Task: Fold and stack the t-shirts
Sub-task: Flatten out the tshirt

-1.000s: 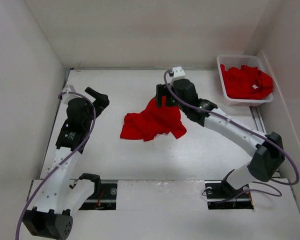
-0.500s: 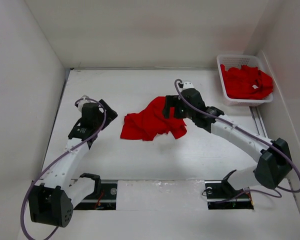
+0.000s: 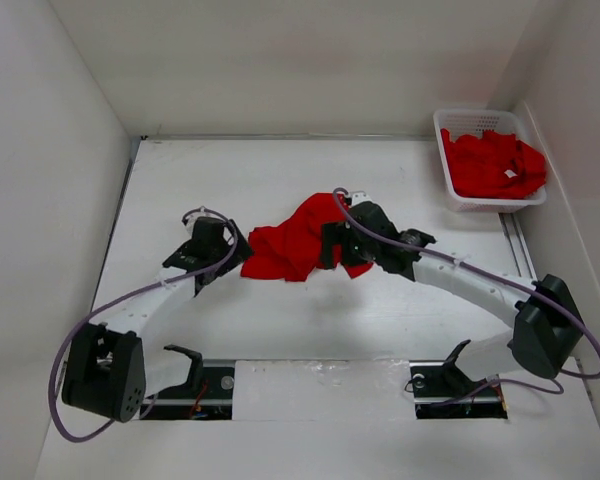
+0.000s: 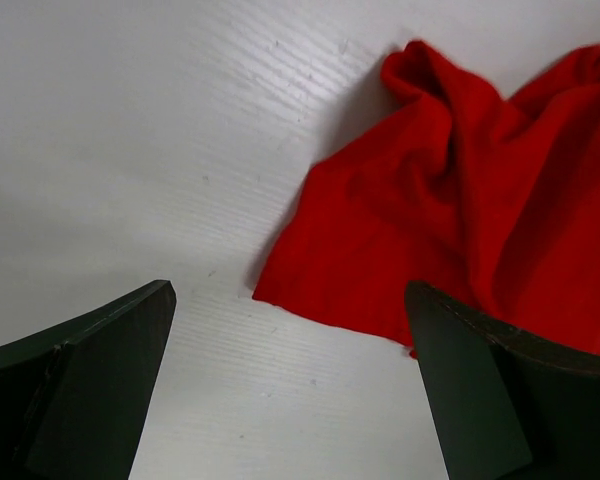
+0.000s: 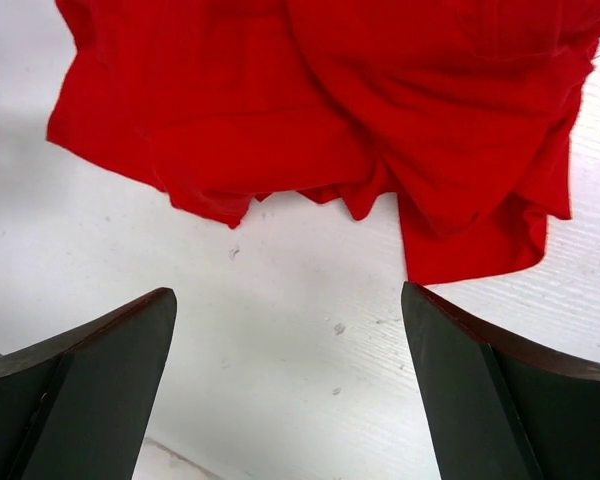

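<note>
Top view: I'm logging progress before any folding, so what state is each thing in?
Table shirt, crumpled, unfolded, held by neither pincer.
Basket shirts, heaped, unfolded.
Basket, upright in the far right corner, holding shirts.
Left pincer, open, empty, at the table shirt's left edge.
Right pincer, open, empty, at its right side.

**Soft and matt against hard and smooth**

The t-shirt (image 3: 300, 245) at mid-bench is soft, matt red cloth, heavily creased. The bench (image 3: 280, 310) is white and matt, finely ribbed and lightly speckled. The left claw (image 4: 288, 300) and right claw (image 5: 288, 300) look like dark, matt plastic. The basket (image 3: 480, 113) in the far right corner is smooth white plastic.
</note>
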Robot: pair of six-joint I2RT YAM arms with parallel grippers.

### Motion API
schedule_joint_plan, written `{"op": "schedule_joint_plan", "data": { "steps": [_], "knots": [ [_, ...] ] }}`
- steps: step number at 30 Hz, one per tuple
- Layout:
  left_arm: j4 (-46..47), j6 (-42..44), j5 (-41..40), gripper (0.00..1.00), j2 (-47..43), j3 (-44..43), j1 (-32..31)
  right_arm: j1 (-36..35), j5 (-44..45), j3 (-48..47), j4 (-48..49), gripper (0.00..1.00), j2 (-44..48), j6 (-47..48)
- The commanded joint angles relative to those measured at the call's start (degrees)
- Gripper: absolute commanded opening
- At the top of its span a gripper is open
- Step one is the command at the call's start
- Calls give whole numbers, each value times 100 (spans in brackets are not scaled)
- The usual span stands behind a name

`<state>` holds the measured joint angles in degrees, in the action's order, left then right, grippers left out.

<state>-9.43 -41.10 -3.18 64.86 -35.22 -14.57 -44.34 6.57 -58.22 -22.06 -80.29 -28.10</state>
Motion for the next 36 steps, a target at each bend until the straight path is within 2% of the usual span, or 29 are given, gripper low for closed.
{"op": "schedule_joint_plan", "data": {
  "steps": [1,2,6,16,21,24,28,33,34,36],
  "knots": [
    [-73,-2,-801,100,324,-158,-597,-128,-24,3,176,100,66,-135],
    [-207,-3,-955,100,647,-282,-983,-180,-24,3,176,100,66,-135],
    [-358,-196,-956,100,1274,-530,-1074,-242,107,-119,62,100,5,-135],
    [-129,-363,-1019,89,1090,-336,-1074,-461,108,-58,114,100,5,14],
    [108,-363,-895,77,1301,-336,-1074,-637,-15,-163,167,93,-311,191],
    [318,-363,-895,73,1529,-275,-1074,-751,-252,-164,395,87,-513,322],
    [442,-363,-895,71,1696,-213,-1074,-805,-253,-164,791,86,-785,270],
    [512,-363,-1009,57,1907,-231,-1074,-936,-16,-296,1090,84,-1216,208],
    [512,-363,-1009,44,1908,-231,-1074,-1006,37,-391,1151,84,-1304,208],
    [512,-363,-1009,32,1908,-231,-1074,-1007,38,-489,1152,82,-1576,208]
  ]
}}
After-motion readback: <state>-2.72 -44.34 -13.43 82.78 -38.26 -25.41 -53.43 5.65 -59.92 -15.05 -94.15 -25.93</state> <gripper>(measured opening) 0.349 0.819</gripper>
